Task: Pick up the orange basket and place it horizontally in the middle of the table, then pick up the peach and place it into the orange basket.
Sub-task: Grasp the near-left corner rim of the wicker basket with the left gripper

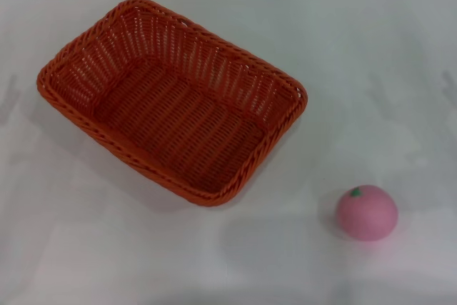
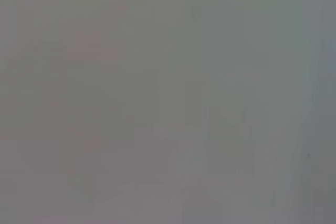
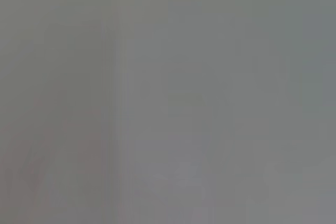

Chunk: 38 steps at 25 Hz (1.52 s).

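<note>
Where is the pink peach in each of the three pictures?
Head view: the peach sits on the table, lower right, apart from the orange basket.
Left wrist view: not in it, only blank grey.
Right wrist view: not in it, only blank grey.
Shared landmark: none can be made out across the views.

Lighting, head view: bright, even, diffuse from overhead; the table (image 1: 371, 55) read near-white with a mild sheen and no hard glare. Shadows: soft, short, falling toward the near side beneath the orange basket (image 1: 171, 101) and around the peach (image 1: 367, 211); faint grey smudges lay at both side edges. Focus: slightly soft throughout, weave still legible. Left and right wrist views: uniform dull grey, fully blurred, only vague paler streaks, nothing distinguishable
</note>
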Each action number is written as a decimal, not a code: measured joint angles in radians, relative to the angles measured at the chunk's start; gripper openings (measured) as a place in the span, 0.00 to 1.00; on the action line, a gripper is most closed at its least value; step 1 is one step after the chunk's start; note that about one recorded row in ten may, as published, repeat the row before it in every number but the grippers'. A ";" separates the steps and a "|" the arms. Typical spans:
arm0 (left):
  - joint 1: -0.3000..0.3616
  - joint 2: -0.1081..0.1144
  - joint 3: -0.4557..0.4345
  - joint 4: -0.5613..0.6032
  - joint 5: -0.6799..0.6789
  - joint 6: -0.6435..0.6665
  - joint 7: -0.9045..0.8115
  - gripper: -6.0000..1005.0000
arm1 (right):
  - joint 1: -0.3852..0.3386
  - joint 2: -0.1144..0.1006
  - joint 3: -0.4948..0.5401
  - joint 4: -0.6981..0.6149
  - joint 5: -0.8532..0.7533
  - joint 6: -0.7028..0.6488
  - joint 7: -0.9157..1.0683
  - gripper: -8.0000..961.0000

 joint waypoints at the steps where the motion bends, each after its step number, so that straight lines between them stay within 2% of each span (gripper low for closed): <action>1: 0.000 0.000 0.000 0.000 0.000 0.000 0.000 0.86 | 0.000 0.000 0.000 0.000 0.000 0.000 0.000 0.90; 6: 0.001 0.003 0.002 -0.020 0.009 -0.001 -0.035 0.86 | 0.000 0.000 0.000 -0.001 0.000 0.000 0.000 0.90; 9: 0.011 0.006 0.003 -0.083 0.051 0.001 -0.129 0.86 | 0.000 0.000 0.000 -0.002 0.000 0.000 0.000 0.90; 14: 0.042 0.008 0.003 -0.292 0.197 0.044 -0.409 0.86 | 0.007 0.000 0.000 -0.003 0.000 0.000 -0.003 0.90; 17: 0.057 0.010 -0.002 -0.476 0.338 0.102 -0.640 0.86 | 0.009 0.000 0.000 -0.003 0.000 0.000 -0.004 0.90; 19: 0.058 0.017 -0.006 -0.572 0.432 0.129 -0.788 0.86 | 0.009 0.000 0.000 -0.003 0.000 0.000 -0.006 0.90; 22: 0.049 0.040 -0.009 -0.688 0.565 0.140 -0.991 0.86 | 0.009 0.000 0.000 -0.002 0.000 0.000 -0.007 0.90; 26: -0.013 0.084 -0.009 -0.863 0.871 0.120 -1.324 0.86 | 0.009 0.000 0.000 0.000 0.000 0.000 -0.008 0.90; 27: -0.031 0.093 -0.009 -0.884 0.924 0.110 -1.368 0.86 | 0.009 0.000 0.000 0.000 0.000 0.000 -0.008 0.90; 30: -0.121 0.140 -0.009 -0.907 1.132 0.031 -1.506 0.86 | 0.009 0.000 0.000 0.001 0.000 0.002 -0.008 0.90; 32: -0.171 0.157 -0.009 -0.908 1.218 -0.017 -1.539 0.86 | 0.009 0.000 0.000 0.000 0.000 0.004 -0.009 0.90; 35: -0.248 0.170 -0.006 -0.910 1.329 -0.075 -1.558 0.86 | 0.009 0.000 0.000 0.000 0.000 0.007 -0.009 0.90; 38: -0.298 0.173 0.001 -0.905 1.398 -0.118 -1.555 0.86 | 0.011 0.000 0.000 0.004 0.000 0.011 -0.009 0.89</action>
